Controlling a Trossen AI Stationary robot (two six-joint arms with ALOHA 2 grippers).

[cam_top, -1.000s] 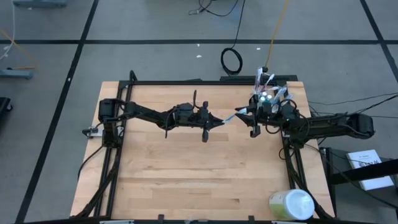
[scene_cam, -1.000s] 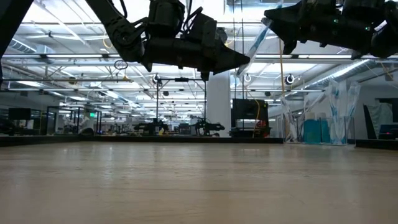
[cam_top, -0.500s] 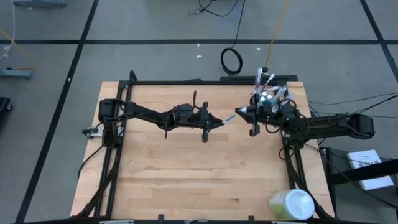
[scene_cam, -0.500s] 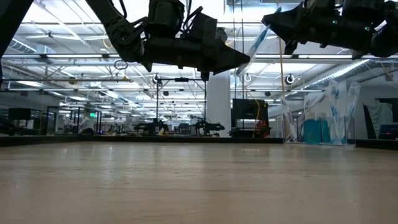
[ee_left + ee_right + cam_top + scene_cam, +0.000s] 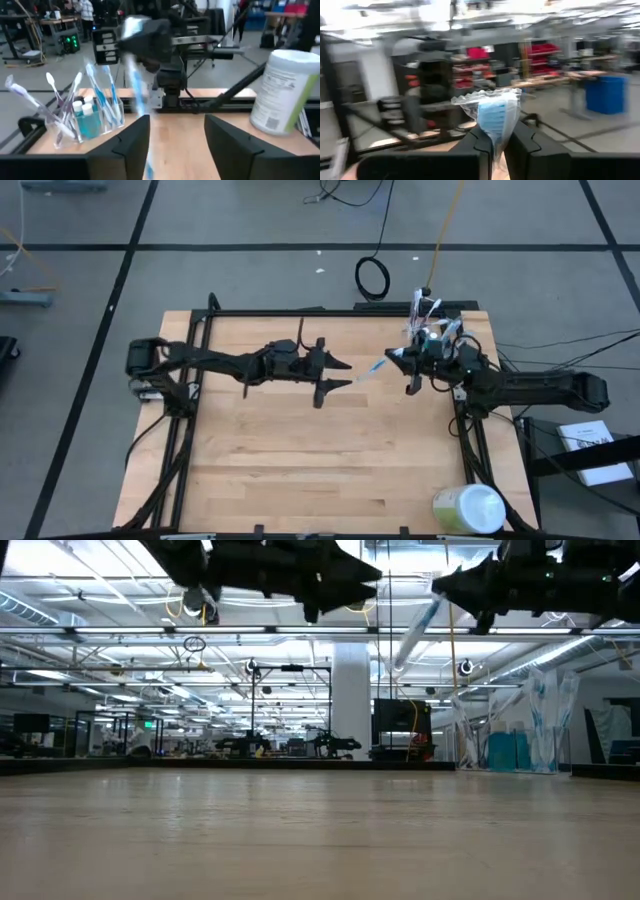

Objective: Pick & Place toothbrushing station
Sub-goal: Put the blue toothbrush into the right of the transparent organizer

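A blue toothbrush in a clear wrapper [image 5: 374, 367] hangs in the air over the table's far half, with my right gripper [image 5: 398, 358] shut on it. In the low view it slants down [image 5: 412, 625] from that gripper [image 5: 445, 585]. My left gripper [image 5: 345, 373] stands open a short way to the toothbrush's left, touching nothing; the blurred toothbrush [image 5: 135, 85] shows at its left finger in the left wrist view. The clear cup [image 5: 430, 327] with several toothbrushes and white-capped bottles of teal liquid stands on the table's far right corner. My right gripper pinches the wrapped toothbrush between its two fingers [image 5: 480, 145], near one end. The fingers come about level from the table's right. The rest of the toothbrush [image 5: 492, 112] sticks out past the fingertips toward the table's left, slanting down, lifted clear of the table.
A large pale green-and-white round container [image 5: 468, 508] stands at the table's near right corner, also seen from the left wrist [image 5: 282, 92]. The table's black frame [image 5: 300, 311] runs along its far edge. Bare wood [image 5: 300, 450] fills the near half.
My left gripper has opened and let go of the toothbrush, then risen and drawn back toward the table's left edge. The toothbrush stays in my right gripper, which has closed on it and tipped slightly; the toothbrush's free end now hangs lower.
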